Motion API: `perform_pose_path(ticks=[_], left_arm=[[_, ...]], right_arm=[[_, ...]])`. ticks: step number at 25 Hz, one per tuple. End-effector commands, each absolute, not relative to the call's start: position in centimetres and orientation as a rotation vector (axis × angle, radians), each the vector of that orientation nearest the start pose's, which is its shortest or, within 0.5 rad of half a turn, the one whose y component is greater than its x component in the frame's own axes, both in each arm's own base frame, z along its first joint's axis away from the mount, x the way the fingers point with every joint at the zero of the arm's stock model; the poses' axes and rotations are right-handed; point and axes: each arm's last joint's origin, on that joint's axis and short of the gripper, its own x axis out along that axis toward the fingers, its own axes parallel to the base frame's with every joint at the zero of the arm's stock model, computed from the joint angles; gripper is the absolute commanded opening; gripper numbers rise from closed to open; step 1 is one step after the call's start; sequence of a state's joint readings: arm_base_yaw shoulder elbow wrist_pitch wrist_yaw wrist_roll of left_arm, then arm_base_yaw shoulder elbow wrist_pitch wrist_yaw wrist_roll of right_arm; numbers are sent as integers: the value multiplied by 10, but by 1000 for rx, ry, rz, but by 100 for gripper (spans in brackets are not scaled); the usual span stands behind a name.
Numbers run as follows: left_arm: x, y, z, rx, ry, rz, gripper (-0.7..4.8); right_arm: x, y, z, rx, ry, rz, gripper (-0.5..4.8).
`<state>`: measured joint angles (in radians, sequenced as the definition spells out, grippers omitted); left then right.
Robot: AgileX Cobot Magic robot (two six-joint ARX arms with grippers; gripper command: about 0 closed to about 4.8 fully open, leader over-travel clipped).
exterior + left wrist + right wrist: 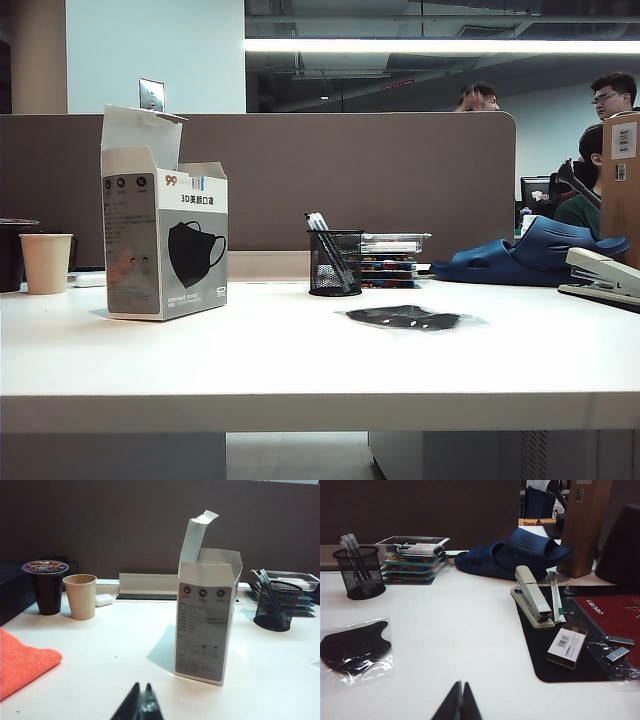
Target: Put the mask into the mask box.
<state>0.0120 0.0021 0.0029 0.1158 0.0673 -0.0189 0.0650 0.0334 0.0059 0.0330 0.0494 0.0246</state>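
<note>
The mask (405, 318) (355, 647), black and sealed in crinkly clear plastic, lies flat on the white table right of the middle. The mask box (163, 232) (206, 620) stands upright at the left with its top flap raised and the top open. Neither arm shows in the exterior view. In the left wrist view my left gripper (141, 685) is shut and empty, high over the table, well short of the box. My right gripper (460, 683) is shut and empty too, with the mask lying off to one side ahead of it.
A black mesh pen holder (334, 262) and stacked trays (392, 258) stand behind the mask. A blue slipper (530, 255), stapler (603, 275) and brown box (622, 180) are at the right. A paper cup (46, 262), dark cup (45, 586) and orange cloth (22, 661) are at the left.
</note>
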Motion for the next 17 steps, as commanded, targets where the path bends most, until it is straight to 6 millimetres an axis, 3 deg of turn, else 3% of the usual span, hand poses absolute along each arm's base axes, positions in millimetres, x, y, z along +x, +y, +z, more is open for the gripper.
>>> perform_pose_path(ticks=[1, 11, 17], left_arm=[[96, -1, 178, -13, -133, -54, -6], [96, -1, 178, -13, -133, -55, -6], [96, -1, 182, -13, -143, -65, -6]], right_arm=[[99, 5, 169, 23, -27, 16, -5], [99, 5, 169, 24, -28, 16, -5], [97, 5, 180, 31, -85, 17, -5]])
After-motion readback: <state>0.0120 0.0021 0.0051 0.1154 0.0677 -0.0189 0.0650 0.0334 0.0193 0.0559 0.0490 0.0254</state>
